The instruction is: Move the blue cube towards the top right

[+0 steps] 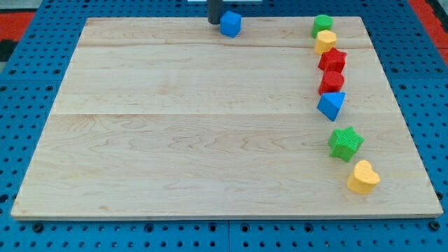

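Wooden desk (210, 126) at the moment: my tip (214, 21) touched the blue cube (230, 24) on its left; only the gripper's tip was in view.

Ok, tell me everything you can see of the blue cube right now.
The blue cube is a small, solid-looking block of matte blue, turned so an edge faces the camera. It sits flat on the wooden board near the view's top edge, a little right of centre. My tip stands right against its left side, seemingly touching. No other block is near it; the rest line the view's right.
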